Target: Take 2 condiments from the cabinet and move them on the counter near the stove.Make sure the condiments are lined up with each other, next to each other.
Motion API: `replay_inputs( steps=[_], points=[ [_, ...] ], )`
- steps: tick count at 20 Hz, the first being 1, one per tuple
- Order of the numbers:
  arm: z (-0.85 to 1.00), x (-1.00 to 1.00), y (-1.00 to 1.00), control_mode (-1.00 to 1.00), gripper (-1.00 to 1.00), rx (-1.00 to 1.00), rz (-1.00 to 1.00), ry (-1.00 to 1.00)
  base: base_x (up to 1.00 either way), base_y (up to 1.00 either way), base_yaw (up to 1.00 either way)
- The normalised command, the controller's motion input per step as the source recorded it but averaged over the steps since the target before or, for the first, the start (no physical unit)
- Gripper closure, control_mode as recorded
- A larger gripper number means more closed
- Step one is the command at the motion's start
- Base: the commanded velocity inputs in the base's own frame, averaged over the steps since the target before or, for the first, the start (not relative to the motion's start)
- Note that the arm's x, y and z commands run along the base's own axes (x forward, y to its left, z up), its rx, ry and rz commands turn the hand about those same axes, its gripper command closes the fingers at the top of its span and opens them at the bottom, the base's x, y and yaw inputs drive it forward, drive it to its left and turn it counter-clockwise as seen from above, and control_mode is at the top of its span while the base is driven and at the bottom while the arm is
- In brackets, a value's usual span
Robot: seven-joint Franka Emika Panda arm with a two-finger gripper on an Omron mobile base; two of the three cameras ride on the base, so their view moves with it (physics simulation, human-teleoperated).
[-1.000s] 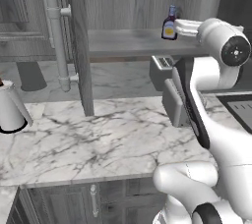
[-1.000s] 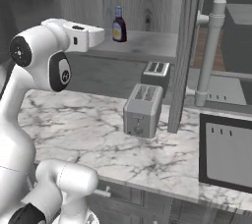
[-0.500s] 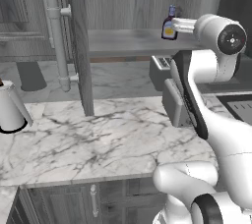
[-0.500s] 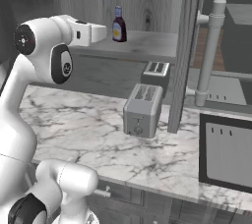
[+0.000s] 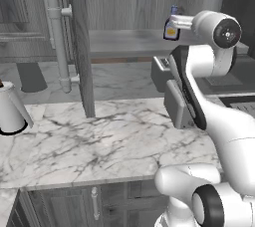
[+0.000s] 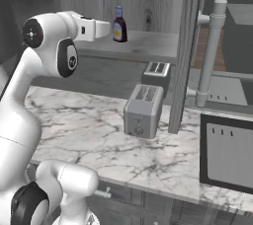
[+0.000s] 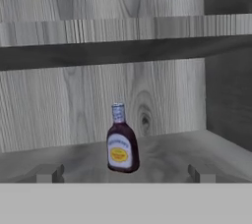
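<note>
Standing upright on the cabinet shelf: sauce bottle, dark brown, yellow label, pale blue cap. Label print too small and blurred to read in any view; dark smudges on the yellow, nothing more. Same bottle in left base view, upper body partly covered by the white hand; in right base view, just beyond the hand's tip, whether touching cannot be told.

Gripper released, jaws spread wide, nothing between them; both fingertips low at the bottom of the hand view, cut off by the frame edge, bottle centred between and beyond them, apart from both. Fingers themselves hard to make out in the base views.

Cabinet door swung open, seen edge-on, long pale bar handle running down it. Cabinet's upper shelf edge crossing the hand view above the bottle; right inner wall in shadow.

Below: grey toaster on the marble counter, a second toaster-like shape behind it. White kettle at far left, cut off by the frame. Dark appliance front at right, cropped, its small markings unreadable.
</note>
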Motion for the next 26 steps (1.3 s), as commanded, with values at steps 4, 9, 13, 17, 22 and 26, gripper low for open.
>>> replay_inputs(
  steps=[4, 9, 13, 17, 22, 26],
  points=[
    [0.0, 0.23, 0.0, -1.0, -1.0, 0.0, 0.0, 0.0, 0.0, 0.0, 0.0],
    [0.0, 0.16, 0.0, -1.0, -1.0, 0.0, 0.0, 0.0, 0.0, 0.0, 0.0],
    [0.0, 0.12, 0.0, -1.0, -1.0, 0.0, 0.0, 0.02, 0.0, 0.0, 0.0],
    [0.0, 0.03, 0.0, -1.0, -1.0, 0.0, 0.01, 0.01, 0.0, 0.0, 0.0],
    [-0.01, 0.01, 0.0, -1.0, -1.0, 0.0, 0.0, 0.0, 0.0, 0.0, 0.0],
    [-0.06, 0.04, 0.0, -1.0, -1.0, 0.0, 0.0, 0.0, 0.0, 0.0, 0.0]
  ],
)
